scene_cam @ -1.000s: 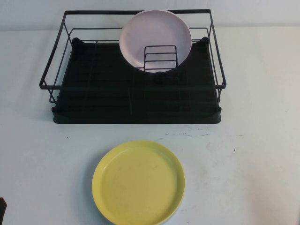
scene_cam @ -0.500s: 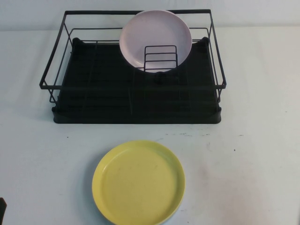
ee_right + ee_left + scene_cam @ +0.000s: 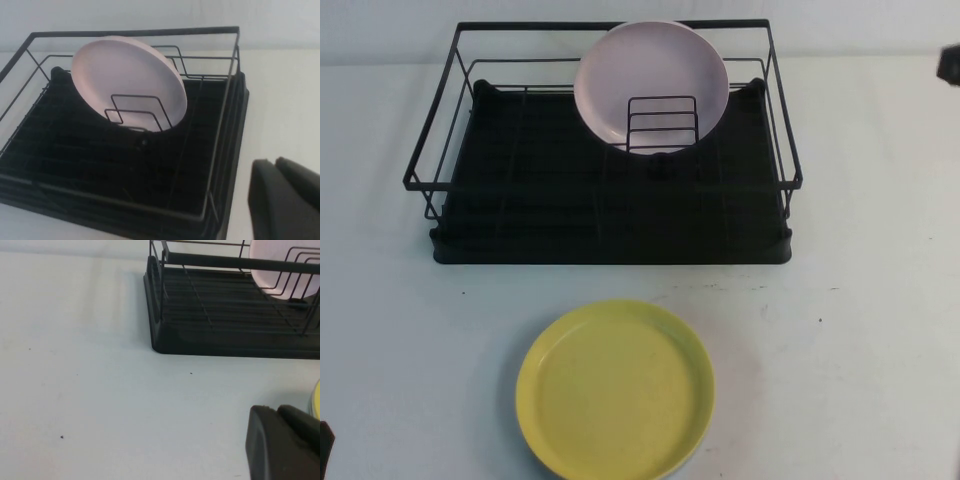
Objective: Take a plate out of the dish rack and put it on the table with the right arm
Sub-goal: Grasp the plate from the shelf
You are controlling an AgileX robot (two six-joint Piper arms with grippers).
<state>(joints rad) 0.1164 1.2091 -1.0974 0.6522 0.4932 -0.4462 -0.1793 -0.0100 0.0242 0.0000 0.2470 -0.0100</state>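
The pale pink plate [image 3: 651, 84] stands on edge in the small wire holder at the back of the black dish rack [image 3: 610, 215]. It also shows in the right wrist view [image 3: 125, 80] and partly in the left wrist view [image 3: 280, 267]. My right gripper [image 3: 274, 162] is shut and empty. It hovers over the white table [image 3: 860, 340] off the rack's right side, apart from the plate. A dark bit of the right arm [image 3: 950, 64] shows at the high view's right edge. My left gripper [image 3: 275, 410] is shut and empty, low over the table left of the rack.
A yellow plate [image 3: 615, 388] lies flat on the table in front of the rack; its edge shows in the left wrist view [image 3: 316, 400]. The rack's wire walls [image 3: 227, 100] rise around the pink plate. Bare table lies right of the rack.
A dark part of the right arm has come into the high view at its upper right edge. The plates and the rack have not moved.
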